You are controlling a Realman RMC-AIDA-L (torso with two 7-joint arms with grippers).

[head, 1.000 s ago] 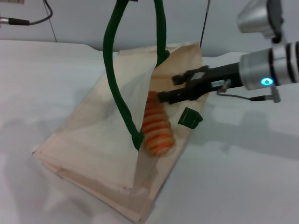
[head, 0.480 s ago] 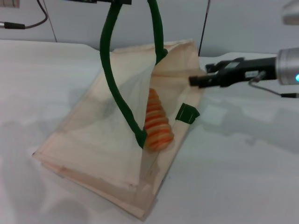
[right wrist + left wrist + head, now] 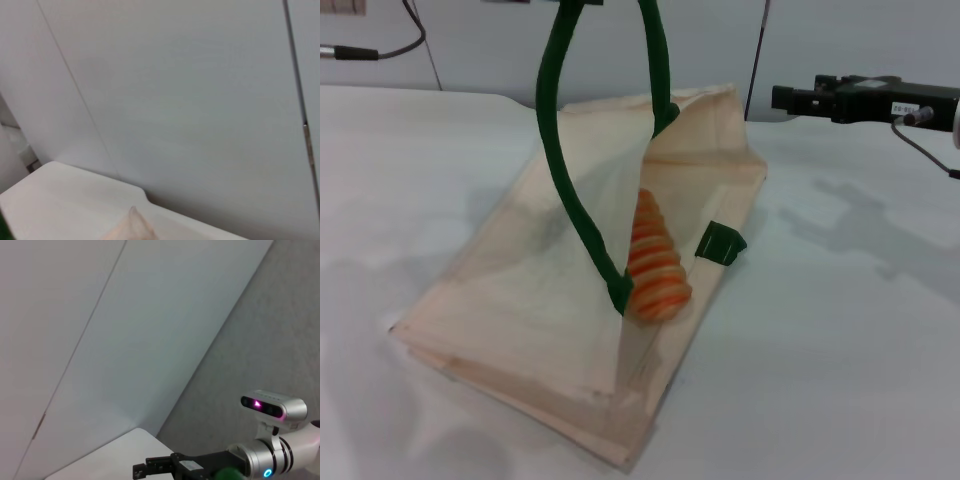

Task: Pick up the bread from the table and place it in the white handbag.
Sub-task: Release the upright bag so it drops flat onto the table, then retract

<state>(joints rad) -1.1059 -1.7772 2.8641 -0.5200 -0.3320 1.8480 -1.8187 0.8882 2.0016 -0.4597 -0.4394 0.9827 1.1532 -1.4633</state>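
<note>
The table [image 3: 860,380] is one broad white top, and on it lies one white handbag [image 3: 520,310], a flat cream fabric tote tilted across the middle, its mouth lifted open toward the back. One thick green rope handle [image 3: 560,170] rises from the bag's opening in a tall loop that runs out of the head view at the top; what holds it there is out of sight, and the left gripper cannot be seen. One green tab [image 3: 720,243] sits on the bag's right edge.

Inside the open mouth lies one bread [image 3: 653,262], an orange-and-cream striped loaf, resting on the bag's lower panel just beside the foot of the rope loop.

The right gripper [image 3: 790,97] hangs above the table's back right part, well apart from the bag, holding nothing; its fingers are spread wide. A small white label [image 3: 904,110] sits on its black body, its writing too small to read.
</note>
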